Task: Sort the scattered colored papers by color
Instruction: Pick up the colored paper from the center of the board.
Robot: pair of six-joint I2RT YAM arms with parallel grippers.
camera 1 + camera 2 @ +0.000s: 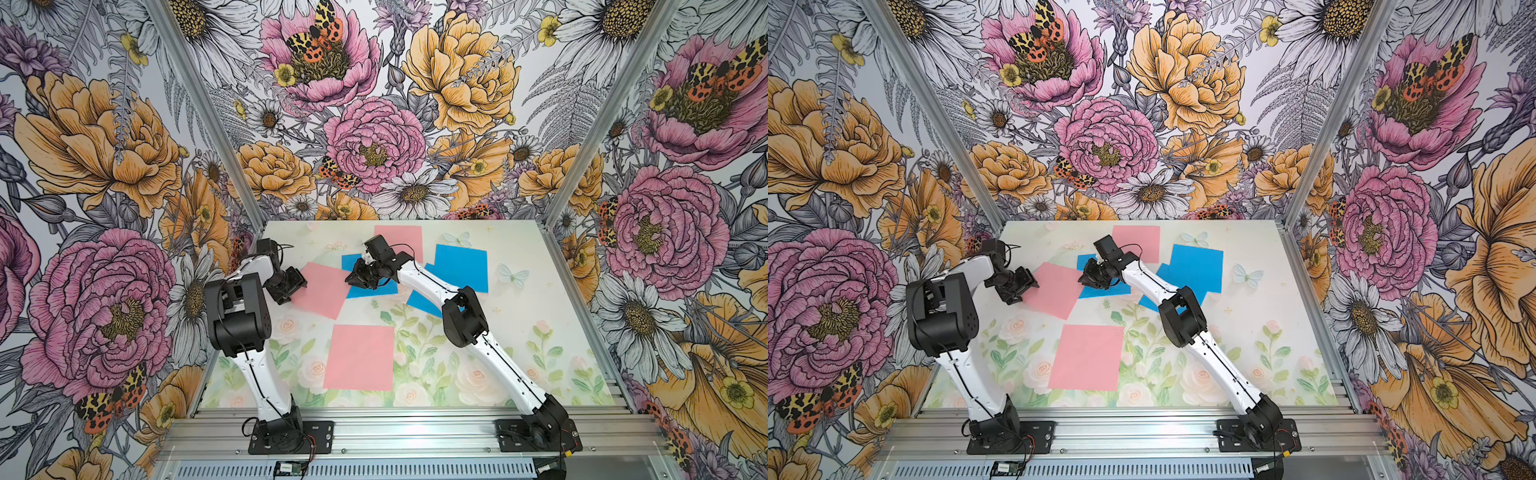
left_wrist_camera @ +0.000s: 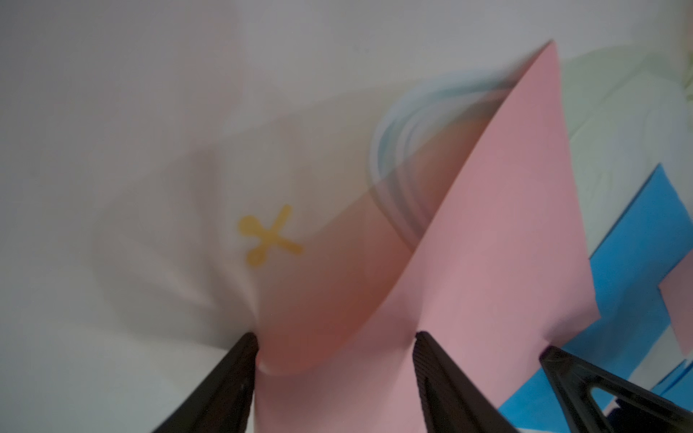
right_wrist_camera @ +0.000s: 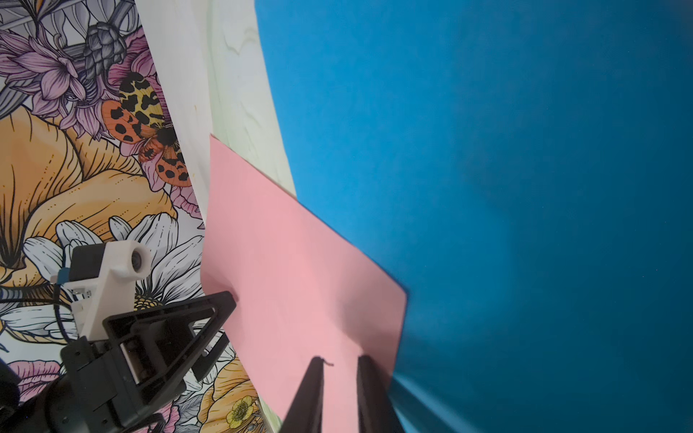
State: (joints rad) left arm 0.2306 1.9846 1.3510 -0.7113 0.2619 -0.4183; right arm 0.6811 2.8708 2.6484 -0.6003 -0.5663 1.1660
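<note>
Pastel floral table (image 1: 519, 365) carries all 6 papers, and you have no tray or bin in view, so both piles must sit on the bare print. Your left gripper (image 2: 337, 337) stands wide around the bowed-up edge of a pink sheet (image 1: 324, 291), whose far corner overlaps a blue sheet (image 1: 370, 289). Your right gripper (image 3: 343, 365) hovers at that overlap, jaws nearly together; you cannot tell whether they pinch anything. If you drag the pink sheet, friction may tow the blue sheet along, or the buckled edge may crease or slip free.
</note>
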